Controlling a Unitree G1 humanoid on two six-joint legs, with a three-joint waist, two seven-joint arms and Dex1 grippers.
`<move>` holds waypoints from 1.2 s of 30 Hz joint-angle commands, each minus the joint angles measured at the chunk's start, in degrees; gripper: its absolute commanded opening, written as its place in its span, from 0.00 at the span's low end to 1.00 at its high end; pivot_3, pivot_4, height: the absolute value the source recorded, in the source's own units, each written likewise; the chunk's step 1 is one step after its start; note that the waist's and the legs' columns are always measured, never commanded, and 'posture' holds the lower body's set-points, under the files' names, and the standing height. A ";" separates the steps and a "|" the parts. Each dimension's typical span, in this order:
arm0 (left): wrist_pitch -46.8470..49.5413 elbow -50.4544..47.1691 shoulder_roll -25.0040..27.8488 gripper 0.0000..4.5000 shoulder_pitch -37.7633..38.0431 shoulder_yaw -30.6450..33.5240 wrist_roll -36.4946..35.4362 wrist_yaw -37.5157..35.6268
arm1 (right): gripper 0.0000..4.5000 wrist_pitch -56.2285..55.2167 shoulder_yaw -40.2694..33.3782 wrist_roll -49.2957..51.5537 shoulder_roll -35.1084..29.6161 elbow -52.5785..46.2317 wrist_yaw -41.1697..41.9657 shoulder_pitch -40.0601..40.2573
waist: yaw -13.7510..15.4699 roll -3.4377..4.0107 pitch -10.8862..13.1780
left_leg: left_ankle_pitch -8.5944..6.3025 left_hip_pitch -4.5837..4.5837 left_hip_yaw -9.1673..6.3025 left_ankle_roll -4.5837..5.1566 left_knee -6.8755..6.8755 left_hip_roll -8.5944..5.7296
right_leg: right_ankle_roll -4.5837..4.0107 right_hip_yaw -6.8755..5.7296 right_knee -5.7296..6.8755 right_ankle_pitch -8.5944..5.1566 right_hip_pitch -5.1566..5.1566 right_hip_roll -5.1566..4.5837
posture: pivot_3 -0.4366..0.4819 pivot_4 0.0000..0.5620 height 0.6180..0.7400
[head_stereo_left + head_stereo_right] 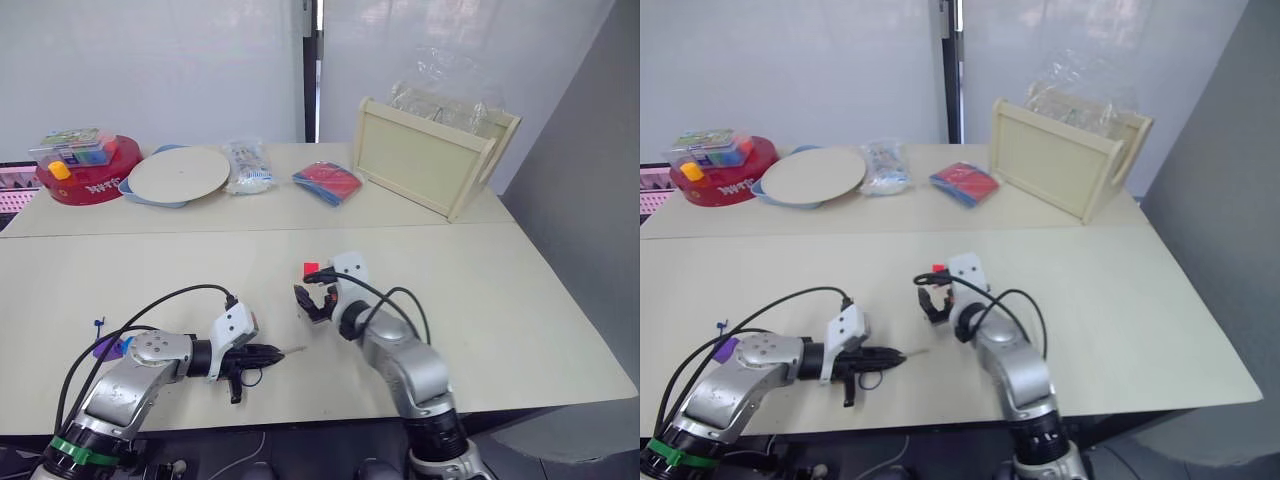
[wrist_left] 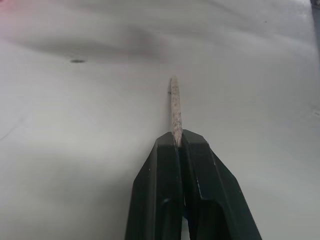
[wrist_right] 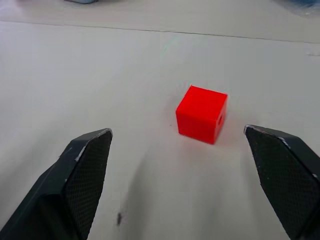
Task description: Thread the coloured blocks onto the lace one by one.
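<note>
Two grippers are engaged. The left gripper (image 2: 177,142) is clamped on the lace's pale, rough-textured, needle-like stiff tip (image 2: 175,107), which projects straight ahead of its closed black fingers, just above the smooth cream tabletop (image 1: 500,300). A purple block (image 1: 107,348) lies beside the left arm, behind this gripper, where a short piece of the thin dark-blue cord (image 1: 99,325) also shows.

The right gripper (image 3: 180,150) stands wide open, its textured black pads (image 3: 92,165) flanking a small glossy red plastic cube (image 3: 201,113) that rests on the table just ahead of the fingertips, untouched.

Step in hand, as judged: acquiring the red cube. A small round hole (image 3: 220,119) is visible on one face. The next move calls for advancing the right gripper, closing on the cube's flat sides, and turning the hole toward the tip.
</note>
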 commanded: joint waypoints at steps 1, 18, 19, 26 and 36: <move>1.77 -1.47 2.21 0.00 2.12 2.63 -0.30 1.09 | 0.99 -8.04 0.52 -2.23 5.33 6.96 -5.59 -2.61 | 0.00 0.00 0.00 | 0.00 0.00 0.00 0.00 -0.01 -0.01 | 0.00 0.00 -0.01 0.00 0.00 -0.01 | 0.48 0.27 1.00; 4.80 -5.51 4.28 0.00 4.71 5.81 -2.57 3.19 | 0.99 -26.83 1.90 3.58 10.37 35.51 -7.66 -14.80 | -0.34 -0.05 -0.05 | 0.00 0.36 0.02 -0.01 -0.11 0.05 | -0.02 0.03 0.06 0.01 0.18 0.04 | 0.48 0.27 1.00; 4.87 -5.61 4.23 0.00 4.74 5.75 -2.67 3.32 | 0.99 -26.24 2.49 3.65 10.04 34.67 -6.86 -14.49 | -0.40 -0.05 -0.05 | 0.00 0.36 0.03 -0.01 -0.11 0.05 | -0.02 0.03 0.06 0.01 0.18 0.04 | 0.48 0.27 1.00; 4.86 -5.11 3.97 0.00 3.77 5.12 -2.71 3.47 | 0.99 -25.90 3.87 4.68 11.16 33.94 -5.00 -15.50 | -0.45 -0.05 -0.04 | 0.00 0.34 0.04 0.00 -0.16 0.07 | -0.02 0.02 0.08 0.01 0.11 0.05 | 0.48 0.27 1.00; 6.07 -5.80 4.13 0.00 3.15 5.02 -3.53 3.68 | 0.99 -31.24 -1.19 9.13 16.29 47.75 -9.99 -25.87 | -0.13 -0.05 -0.04 | 0.01 0.34 0.05 -0.01 -0.14 0.06 | -0.02 0.03 0.09 0.01 0.13 0.03 | 0.48 0.27 1.00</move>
